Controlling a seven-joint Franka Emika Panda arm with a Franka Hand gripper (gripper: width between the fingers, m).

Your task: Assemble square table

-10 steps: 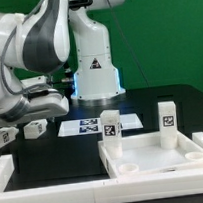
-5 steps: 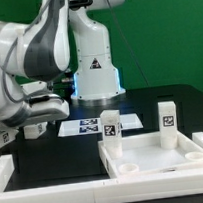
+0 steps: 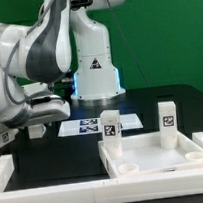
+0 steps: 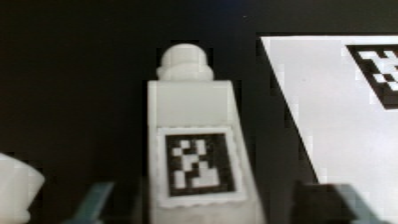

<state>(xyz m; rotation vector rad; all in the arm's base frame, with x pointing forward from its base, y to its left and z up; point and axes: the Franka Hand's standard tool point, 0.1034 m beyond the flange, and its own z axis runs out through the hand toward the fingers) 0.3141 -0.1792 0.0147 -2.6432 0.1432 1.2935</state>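
- Leg block (image 4: 199, 130): white, rounded peg at one end, black-and-white tag on its face, lying on the black tabletop (image 4: 71, 80) just beside the marker board (image 4: 338, 110).
- Gripper (image 4: 214, 200) straddles it, jaws apart, seemingly clear of both sides.

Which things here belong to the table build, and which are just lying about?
Job in hand: square table slab; upright leg on the exterior view's left; upright leg on the exterior view's right; lying leg, straddled by the open gripper.
Lying about: marker board; border bars.
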